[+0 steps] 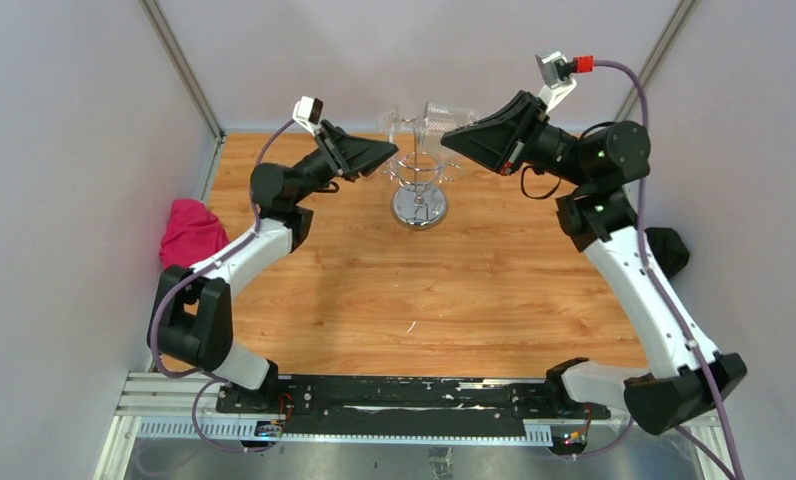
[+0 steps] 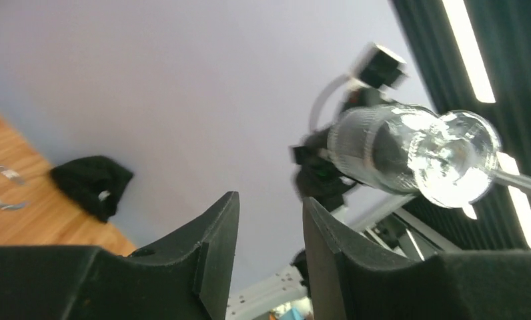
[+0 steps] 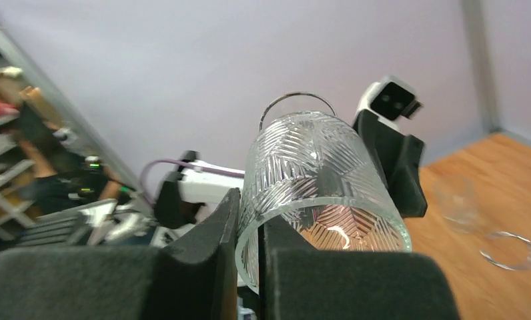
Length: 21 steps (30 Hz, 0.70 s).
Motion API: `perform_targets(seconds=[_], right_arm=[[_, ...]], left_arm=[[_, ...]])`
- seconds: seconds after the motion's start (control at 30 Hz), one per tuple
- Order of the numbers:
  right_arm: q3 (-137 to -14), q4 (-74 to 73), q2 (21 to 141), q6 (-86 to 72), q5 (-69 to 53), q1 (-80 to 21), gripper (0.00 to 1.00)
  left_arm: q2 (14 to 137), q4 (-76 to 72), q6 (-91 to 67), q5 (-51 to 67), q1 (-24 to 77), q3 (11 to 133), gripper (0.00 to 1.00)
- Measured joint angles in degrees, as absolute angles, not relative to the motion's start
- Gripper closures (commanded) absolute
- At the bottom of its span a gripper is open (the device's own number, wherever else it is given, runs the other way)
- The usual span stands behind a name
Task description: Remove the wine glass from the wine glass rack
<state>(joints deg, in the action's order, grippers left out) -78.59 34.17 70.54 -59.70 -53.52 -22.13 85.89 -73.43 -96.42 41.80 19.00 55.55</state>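
- The table is the biggest thing here, a wood top walled in on the left, right and far sides. My bases sit at its near edge.
- My two arms both reach to the far middle and meet over the rack. I judge that I work there because the glass can only come off where it hangs.
- The rack stands upright at the far middle on its round mirrored base, between my two grippers. It has to stay put while the glass is drawn away.
- A pink cloth lies at the left edge and a black lump at the right edge, both well apart from the work.
- The glass is up at the rack's far right side, tipped over on its side. In the left wrist view its stem runs off to the right. I cannot tell whether its foot is clear of the hooks.
- My right gripper is clenched on the glass, with one finger inside the rim and one outside, so the thin wall is pinched.
- My left gripper is released, with a gap between the fingers and nothing in it. It sits just left of the rack top, and the glass is beyond it. I judge it is ready to steady things if needed.
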Motion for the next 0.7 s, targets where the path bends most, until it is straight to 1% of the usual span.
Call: perform_targets(seconds=[0.03, 0.1, 0.17, 0.27, 0.37, 0.4, 0.47, 0.7], right_arm=[[-79.6, 30.0, 69.8, -56.6, -52.8, -22.1, 1.00], [-83.2, 16.4, 67.5, -47.2, -49.8, -22.1, 1.00], [-85.6, 7.4, 66.1, -40.8, -47.2, -22.1, 1.00], [-89.2, -4.9, 65.3, -33.1, -42.4, -22.1, 1.00], [-92.6, -17.7, 65.4, -25.4, -34.9, -22.1, 1.00], [-92.8, -18.6, 65.5, -25.0, -34.2, -22.1, 1.00], [-94.5, -25.6, 66.0, -21.0, -28.9, -22.1, 1.00], [-100.1, -38.9, 69.5, -14.4, -16.2, -22.0, 1.00]], left_arm=[[85.7, -69.2, -93.6, 41.9, 19.0, 56.3, 0.55], [84.8, -54.6, -84.8, 41.5, 19.1, 59.6, 0.55], [83.5, -39.7, -76.0, 39.4, 19.2, 63.9, 0.56], [82.0, -18.8, -63.7, 34.0, 19.3, 71.7, 0.56], [80.9, 0.4, -52.1, 25.3, 19.5, 80.3, 0.56], [80.5, 4.7, -49.5, 22.6, 19.5, 81.8, 0.56], [78.9, 14.4, -43.8, 15.9, 19.6, 84.5, 0.59], [77.5, 31.9, -34.7, -0.8, 19.7, 87.4, 0.60]])
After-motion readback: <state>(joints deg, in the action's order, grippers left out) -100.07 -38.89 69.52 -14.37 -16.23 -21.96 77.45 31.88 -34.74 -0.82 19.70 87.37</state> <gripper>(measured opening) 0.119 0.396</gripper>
